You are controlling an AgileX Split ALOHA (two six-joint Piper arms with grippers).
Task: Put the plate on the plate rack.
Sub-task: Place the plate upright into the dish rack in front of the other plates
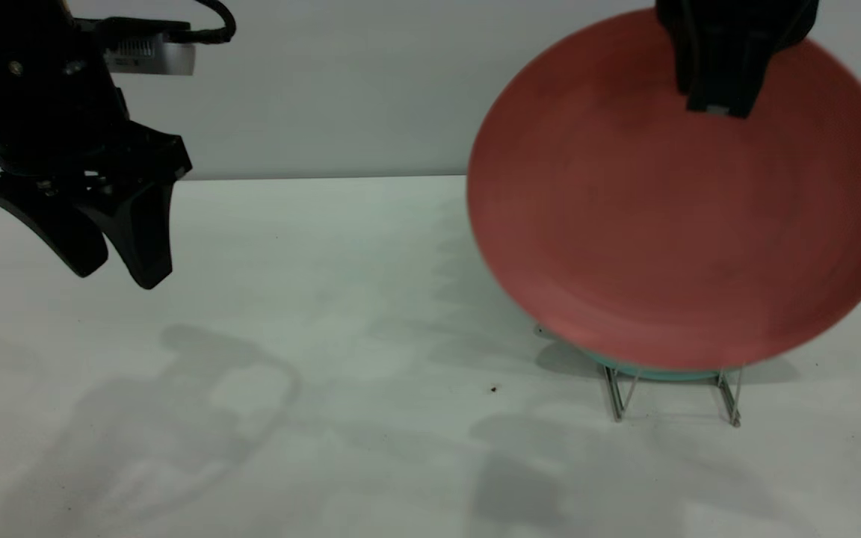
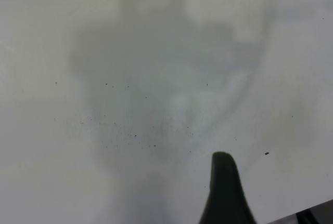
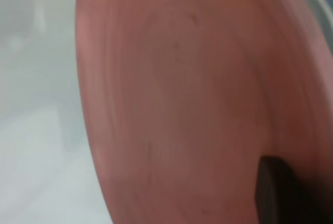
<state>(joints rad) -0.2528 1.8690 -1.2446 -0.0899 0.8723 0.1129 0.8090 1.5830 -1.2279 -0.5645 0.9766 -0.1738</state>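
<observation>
Evidently the placing step was in hand: the right hand (image 1: 722,82) pinched the plate (image 1: 684,202) by its top rim, upright over the plate rack (image 1: 670,392). Next, lowering it into a free slot. The left hand (image 1: 113,246) hung spread above the bench (image 1: 326,299).

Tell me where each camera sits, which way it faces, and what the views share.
Exterior: low, facing both arms across the table; left tool hovers, right tool grips the plate above the plate rack.
Left wrist: looks down at bare table; one fingertip shows.
Right wrist: close on the plate; one finger shows.
Shared: exterior and right wrist both show the plate.
</observation>
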